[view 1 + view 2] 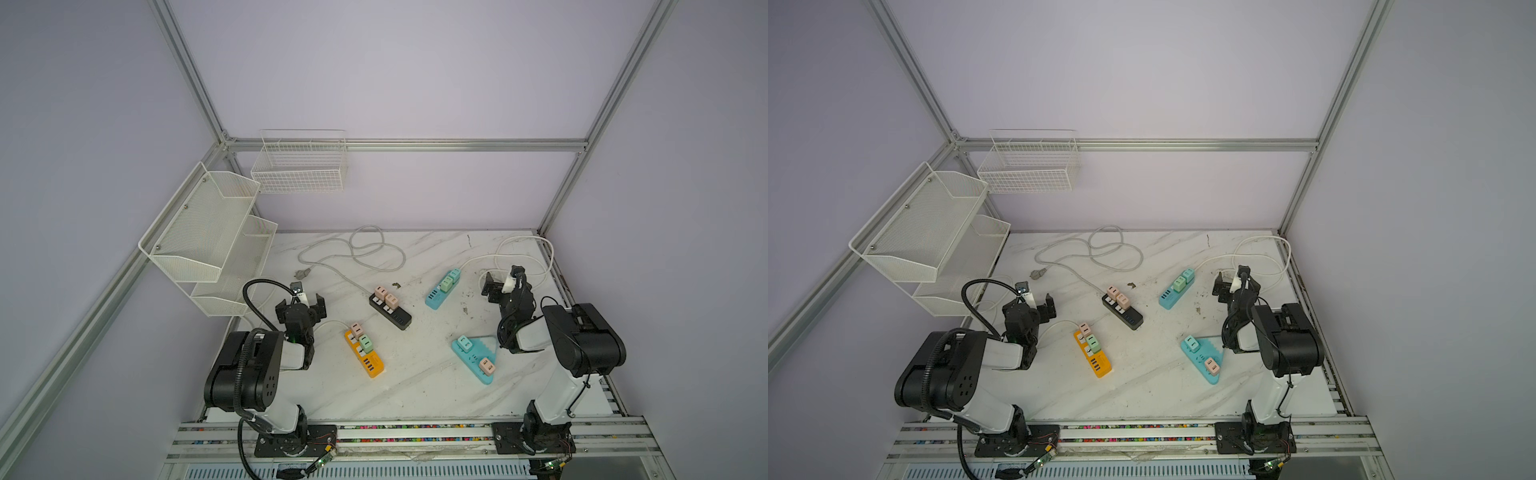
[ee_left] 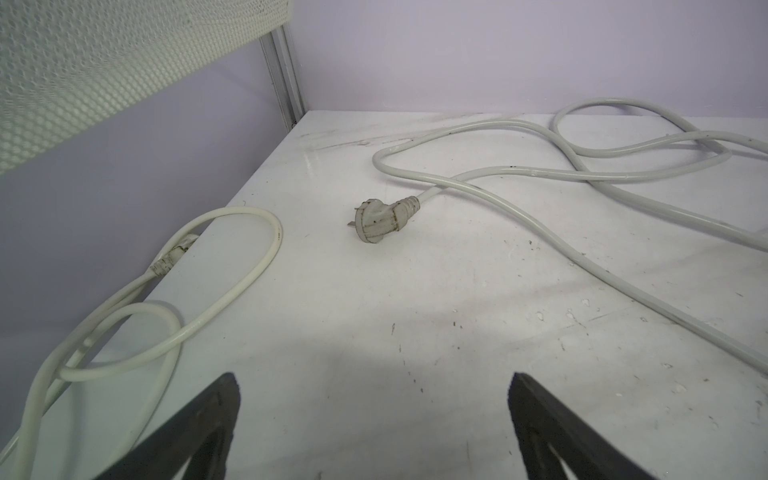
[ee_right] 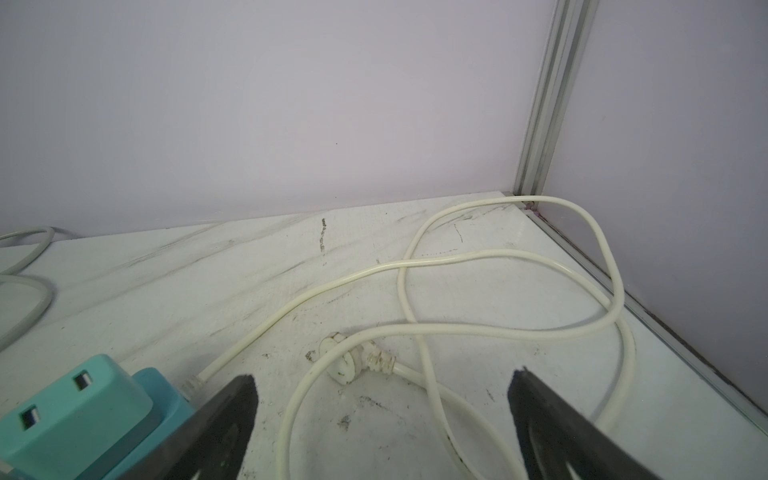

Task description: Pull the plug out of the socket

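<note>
Left gripper point(image 1: 303, 306) and right gripper point(image 1: 503, 286) stood open, empty. The pink plug point(image 1: 356, 329) sat in the orange strip point(image 1: 371, 363), left of the table point(image 1: 415, 386) centre. It seemed best to pin the strip and pull straight up.

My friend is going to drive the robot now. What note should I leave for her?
Left gripper: open, empty, left of the orange strip.
Right gripper: open, empty, right of the far blue strip.
Black strip and near blue strip lie between the arms.
Done: nothing; every strip holds two plugs.
To do: pull a plug out of its socket.
</note>
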Motion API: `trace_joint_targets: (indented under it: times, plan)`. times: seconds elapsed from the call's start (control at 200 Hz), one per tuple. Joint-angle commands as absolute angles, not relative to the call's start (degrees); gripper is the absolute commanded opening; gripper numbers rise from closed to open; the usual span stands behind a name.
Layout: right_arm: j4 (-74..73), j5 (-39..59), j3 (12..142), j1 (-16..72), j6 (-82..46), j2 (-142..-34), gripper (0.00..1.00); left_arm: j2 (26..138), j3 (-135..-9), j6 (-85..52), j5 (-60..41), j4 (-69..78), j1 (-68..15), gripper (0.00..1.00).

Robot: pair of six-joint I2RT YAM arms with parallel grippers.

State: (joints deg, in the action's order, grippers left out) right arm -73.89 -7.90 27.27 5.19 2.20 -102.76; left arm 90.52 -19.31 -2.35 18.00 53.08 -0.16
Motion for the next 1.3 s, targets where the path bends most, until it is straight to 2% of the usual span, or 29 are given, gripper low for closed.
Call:
trace_joint_targets:
  times: [0.0,0.93,1.3]
  plan:
    - [-75.9,-7.7,27.3,5.4,3.0,-102.2,0.97,90.0,-20.7,-2.4,18.2,56.2,-0.3,1.00]
    - [-76.1,-7.0,26.5,5.4,3.9,-100.7,0.98,89.7,-20.5,-2.1,18.0,56.6,-0.4,1.00]
    - [-77.3,-7.6,24.4,5.4,3.5,-97.3,0.98,74.1,-21.0,-2.2,15.0,42.7,-0.4,1.00]
